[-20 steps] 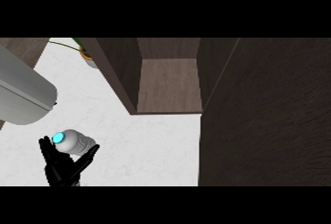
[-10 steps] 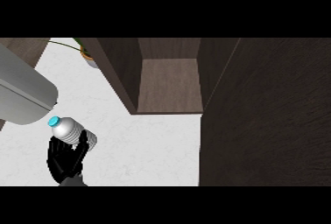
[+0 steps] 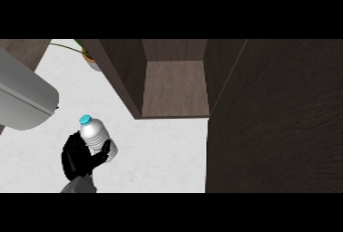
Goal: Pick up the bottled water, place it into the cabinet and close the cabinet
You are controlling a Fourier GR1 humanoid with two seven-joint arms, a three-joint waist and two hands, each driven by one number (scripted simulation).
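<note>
While the cabinet (image 3: pixel 175 86) is standing open in the upper middle of the frame, one black hand (image 3: pixel 81 157) is curling its fingers and thumb around the lower body of the bottled water (image 3: pixel 94 137) at the lower left. Which hand this is cannot be settled from the view; only one is showing. The bottle is sitting at the hand's upper right, its long axis running up and slightly left, with the blue cap (image 3: pixel 84 119) pointing toward the top of the frame. The open compartment is lying up and to the right of the bottle, across a stretch of white counter (image 3: pixel 161 154). The coming move therefore probably calls for carrying the bottle diagonally up and right, past the cabinet's left wall and into the opening.
</note>
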